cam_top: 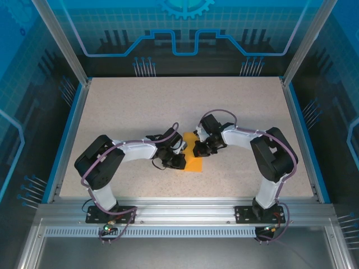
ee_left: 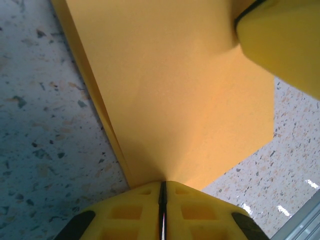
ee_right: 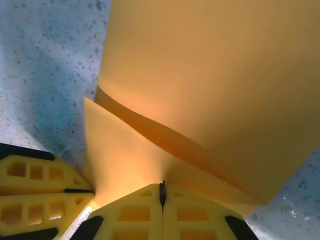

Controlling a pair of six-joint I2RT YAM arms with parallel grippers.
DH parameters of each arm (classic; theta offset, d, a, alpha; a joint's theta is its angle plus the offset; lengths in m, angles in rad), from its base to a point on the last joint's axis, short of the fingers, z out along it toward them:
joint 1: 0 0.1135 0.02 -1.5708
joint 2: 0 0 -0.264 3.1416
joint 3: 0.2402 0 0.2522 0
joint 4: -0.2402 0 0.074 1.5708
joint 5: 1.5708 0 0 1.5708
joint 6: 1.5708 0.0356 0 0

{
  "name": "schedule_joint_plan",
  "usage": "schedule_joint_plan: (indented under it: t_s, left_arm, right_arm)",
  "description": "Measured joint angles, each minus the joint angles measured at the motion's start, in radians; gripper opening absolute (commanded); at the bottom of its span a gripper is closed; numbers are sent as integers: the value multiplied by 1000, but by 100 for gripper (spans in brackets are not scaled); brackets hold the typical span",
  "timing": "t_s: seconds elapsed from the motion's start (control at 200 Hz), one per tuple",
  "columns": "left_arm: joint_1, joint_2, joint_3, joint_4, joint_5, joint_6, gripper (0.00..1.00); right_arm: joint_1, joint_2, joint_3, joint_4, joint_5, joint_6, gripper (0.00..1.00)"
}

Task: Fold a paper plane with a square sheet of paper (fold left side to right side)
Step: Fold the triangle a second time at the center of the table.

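Your left gripper (ee_left: 162,189) and right gripper (ee_right: 162,189) each clamp their jaws on the square sheet of paper (cam_top: 194,164), mid-way across the table (cam_top: 140,106), one layer lifted, so the fold looks well under way, with all creasing left.

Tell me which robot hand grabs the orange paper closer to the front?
The left gripper: it pinches the paper nearer the arm bases, while the right gripper pinches it farther back.

The thin bright orange square sheet of paper (cam_top: 194,163) lies on the pale speckled table (cam_top: 168,106), near its front middle, between the left arm's jaws, closed on its left side, and the right arm's jaws, closed on its right side, the two pairs just beside each other.
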State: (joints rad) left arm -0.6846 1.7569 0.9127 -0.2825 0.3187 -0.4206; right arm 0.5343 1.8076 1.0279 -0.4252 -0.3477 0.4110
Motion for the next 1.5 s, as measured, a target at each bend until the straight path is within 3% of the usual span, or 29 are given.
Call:
schedule_joint_plan:
  t_s: [0.575, 1.02, 1.501]
  left_arm:
    - [-2, -16, 80, -49, 34, -26, 12]
    - [-7, 107, 158, -50, 64, -26, 12]
    - [-7, 135, 173, -49, 52, -30, 12]
  right_arm:
    - [2, 44, 29, -27, 0, -13, 0]
    - [2, 45, 29, -27, 0, -13, 0]
    - [0, 48, 32, -31, 0, -19, 0]
